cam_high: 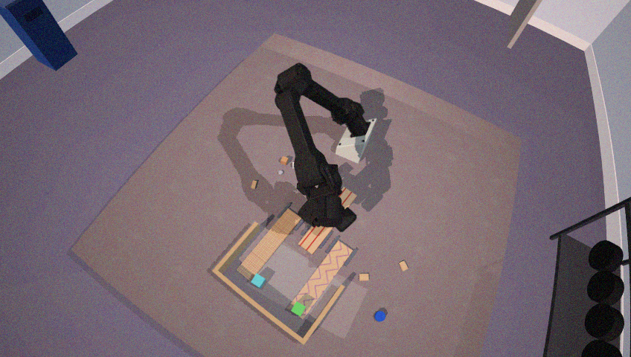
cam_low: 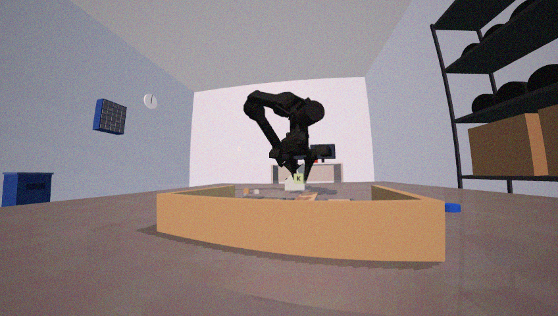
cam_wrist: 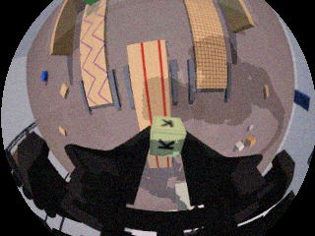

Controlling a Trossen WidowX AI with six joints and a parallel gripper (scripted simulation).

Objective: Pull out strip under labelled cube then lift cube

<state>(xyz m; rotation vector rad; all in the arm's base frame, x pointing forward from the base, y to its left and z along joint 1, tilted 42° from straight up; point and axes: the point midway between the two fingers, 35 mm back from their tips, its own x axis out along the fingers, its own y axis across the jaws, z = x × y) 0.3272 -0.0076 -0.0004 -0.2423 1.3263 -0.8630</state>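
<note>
My gripper (cam_low: 299,179) (cam_wrist: 165,130) is shut on the pale green cube marked K (cam_low: 298,178) (cam_wrist: 167,135) and holds it a little above the table. In the top view the arm (cam_high: 325,207) hides both the cube and the fingers. Below the cube lies the tan strip with two red lines (cam_high: 315,239) (cam_wrist: 150,74), drawn partly out of the walled tray (cam_high: 248,300) (cam_low: 297,230). A zigzag strip (cam_high: 325,271) (cam_wrist: 94,59) bears a green cube (cam_high: 298,309). A gridded strip (cam_high: 270,243) (cam_wrist: 209,49) bears a cyan cube (cam_high: 257,280).
Small tan blocks (cam_high: 363,277) (cam_high: 403,265) (cam_high: 284,160) (cam_high: 254,184) lie scattered on the table. A blue disc (cam_high: 379,315) (cam_low: 452,207) lies right of the tray. The arm's white base (cam_high: 354,143) stands behind the strips. A dark shelf rack (cam_low: 501,97) stands at the right.
</note>
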